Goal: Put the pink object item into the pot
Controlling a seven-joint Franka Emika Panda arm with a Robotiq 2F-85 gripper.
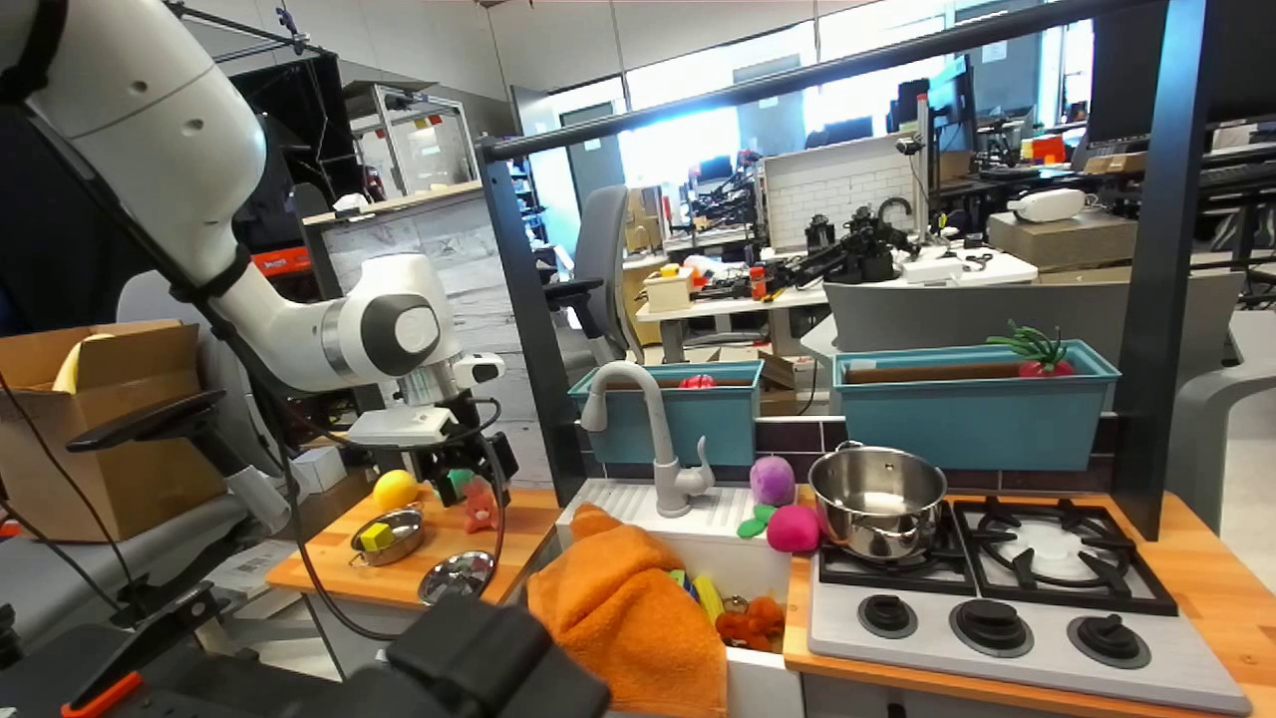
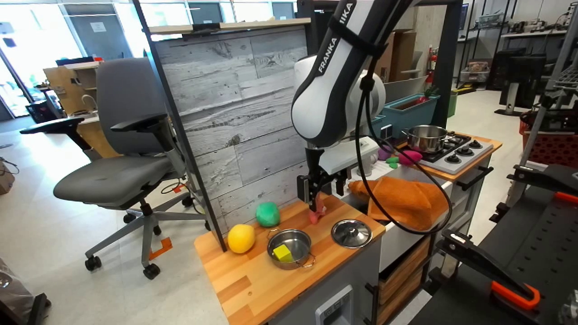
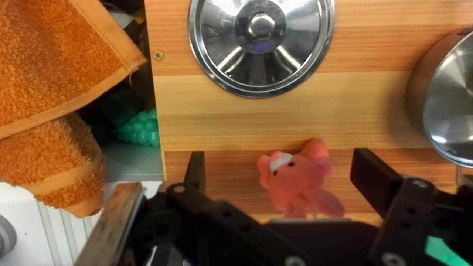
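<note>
The pink item is a small pink plush toy (image 3: 295, 181) with a white snout and dark eyes. It stands on the wooden counter and also shows in both exterior views (image 1: 480, 507) (image 2: 317, 211). My gripper (image 3: 279, 160) is open above it, one finger on each side, with gaps between toy and fingers. In an exterior view the gripper (image 2: 324, 189) partly covers the toy's top. The shiny steel pot (image 1: 877, 499) stands on the stove's left burner, beyond the sink. It shows in both exterior views (image 2: 426, 139) and is out of the wrist view.
A smaller steel pan (image 2: 289, 248) holding a yellow cube, a steel lid (image 3: 258, 48), a yellow ball (image 2: 241, 238) and a green ball (image 2: 268, 214) share the counter. An orange towel (image 1: 628, 608) drapes over the sink. The faucet (image 1: 658, 439) stands between counter and stove.
</note>
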